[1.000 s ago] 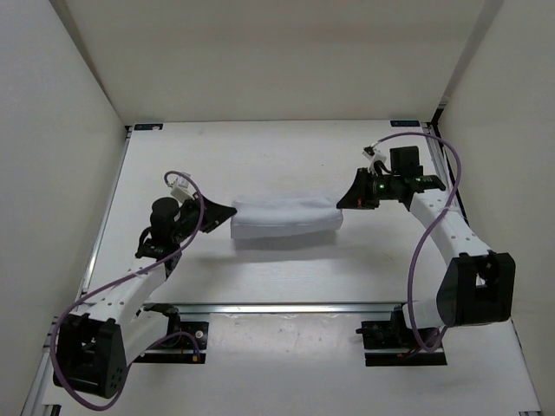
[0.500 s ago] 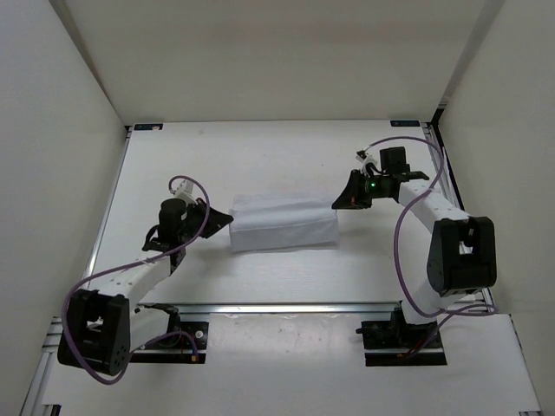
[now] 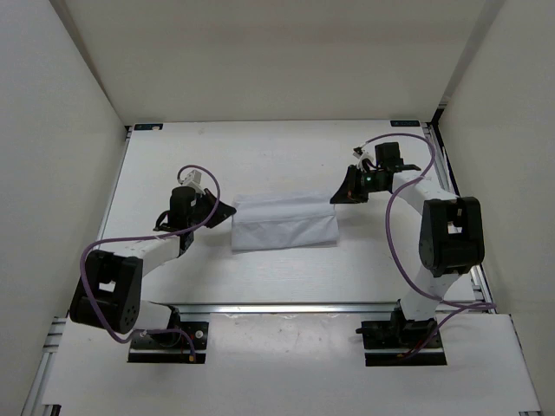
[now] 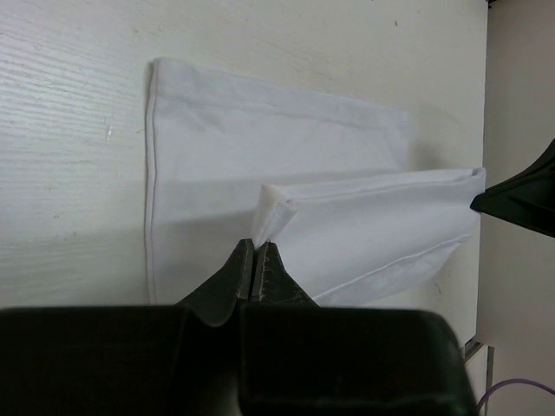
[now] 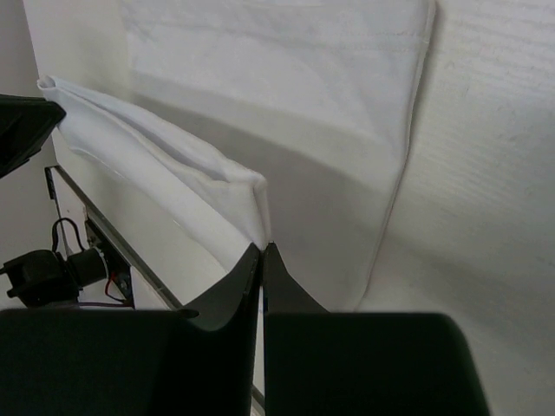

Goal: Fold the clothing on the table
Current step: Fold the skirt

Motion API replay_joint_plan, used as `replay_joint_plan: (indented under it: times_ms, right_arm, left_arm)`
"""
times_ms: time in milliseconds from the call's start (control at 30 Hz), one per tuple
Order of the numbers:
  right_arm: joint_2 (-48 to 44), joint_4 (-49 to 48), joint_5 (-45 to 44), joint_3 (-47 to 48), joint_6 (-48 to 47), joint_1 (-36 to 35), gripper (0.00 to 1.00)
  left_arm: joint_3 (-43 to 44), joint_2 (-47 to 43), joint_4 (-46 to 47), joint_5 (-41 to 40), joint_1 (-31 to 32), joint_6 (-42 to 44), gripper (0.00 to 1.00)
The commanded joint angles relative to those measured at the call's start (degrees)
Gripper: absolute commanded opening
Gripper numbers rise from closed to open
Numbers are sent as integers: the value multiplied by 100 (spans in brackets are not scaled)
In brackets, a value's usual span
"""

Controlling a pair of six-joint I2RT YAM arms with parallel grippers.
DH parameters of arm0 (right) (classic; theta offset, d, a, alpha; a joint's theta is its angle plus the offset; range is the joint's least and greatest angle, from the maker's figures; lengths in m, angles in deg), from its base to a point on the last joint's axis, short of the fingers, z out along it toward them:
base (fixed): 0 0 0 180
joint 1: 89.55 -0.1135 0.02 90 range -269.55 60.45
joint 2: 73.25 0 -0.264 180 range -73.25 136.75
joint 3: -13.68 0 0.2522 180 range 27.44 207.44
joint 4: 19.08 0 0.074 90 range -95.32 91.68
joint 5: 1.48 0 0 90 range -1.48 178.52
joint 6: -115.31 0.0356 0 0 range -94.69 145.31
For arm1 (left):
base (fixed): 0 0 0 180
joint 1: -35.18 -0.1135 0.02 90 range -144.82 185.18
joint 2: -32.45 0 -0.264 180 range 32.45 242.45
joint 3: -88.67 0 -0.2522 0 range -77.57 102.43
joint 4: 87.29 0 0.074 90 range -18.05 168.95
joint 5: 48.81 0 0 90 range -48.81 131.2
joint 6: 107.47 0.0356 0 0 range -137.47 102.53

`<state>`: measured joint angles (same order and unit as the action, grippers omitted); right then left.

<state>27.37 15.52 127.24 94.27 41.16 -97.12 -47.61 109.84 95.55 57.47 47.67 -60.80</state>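
The clothing (image 3: 283, 223) is a white fabric piece lying mid-table, its near half lifted and doubled toward the far edge. My left gripper (image 3: 231, 210) is shut on the clothing's left corner; in the left wrist view that gripper (image 4: 256, 245) pinches the raised fold of the clothing (image 4: 373, 225). My right gripper (image 3: 333, 198) is shut on the right corner. In the right wrist view the right gripper (image 5: 263, 247) holds the lifted edge of the clothing (image 5: 286, 104), and the lower layer lies flat on the table (image 3: 260, 156).
White upright walls (image 3: 52, 130) stand close on the left, right and back. A metal rail (image 3: 286, 307) runs along the near side in front of the arm bases. The right arm's purple cable (image 3: 395, 217) loops over the table's right part.
Both grippers have carried the clothing's near edge away from the bases toward the far side, and the fold now lies further over the lower layer. Both stayed shut.
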Motion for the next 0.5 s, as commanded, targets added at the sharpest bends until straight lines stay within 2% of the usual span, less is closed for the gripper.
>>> replay_joint_plan:
  times_ms: [0,467]
  right_arm:
    - [177,-107,-119,462,-153,124,0]
    - [1056,113,4,1034,-241,186,0]
  left_arm:
    - [335,241,177,-273,25,176,0]
    - [880,1191,98,-537,96,220,3]
